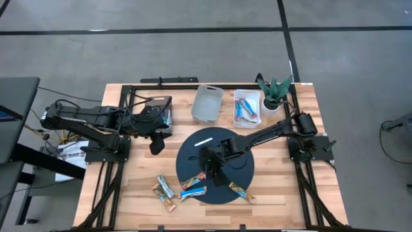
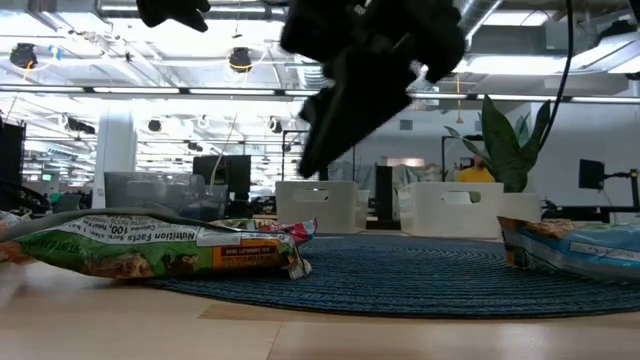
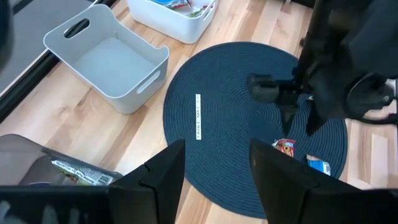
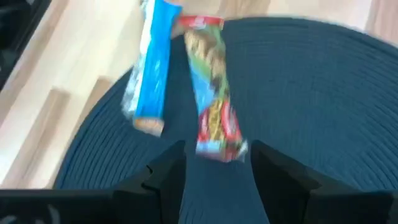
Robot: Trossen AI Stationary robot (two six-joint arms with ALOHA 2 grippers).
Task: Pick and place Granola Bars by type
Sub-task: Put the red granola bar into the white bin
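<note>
A wooden table (image 1: pixel 135 187) seen from above carries a round dark blue woven mat (image 1: pixel 241 171) at its centre. The right gripper (image 1: pixel 211 166) reaches in from the right and hangs over the mat's near-left part; its fingers (image 4: pixel 163 177) are spread apart and empty, poised just above a multicoloured granola bar (image 4: pixel 214 102) lying on the mat, with a blue granola bar (image 4: pixel 151 68) just beside it across the mat's edge. More granola bars (image 1: pixel 166 193) lie scattered on the bare wood near the mat's front-left edge, and one more bar (image 1: pixel 240 192) rests at the mat's front-right rim. At the back of the table stand an empty grey bin (image 1: pixel 207 103) and, beside it, a white bin (image 1: pixel 247 107) already holding a few bars, next to a small potted plant (image 1: pixel 273 93). A thin white strip (image 1: pixel 203 141) lies on the mat. The left gripper (image 1: pixel 156 143) waits at the table's left side, its fingers (image 3: pixel 163 171) open and holding nothing.
</note>
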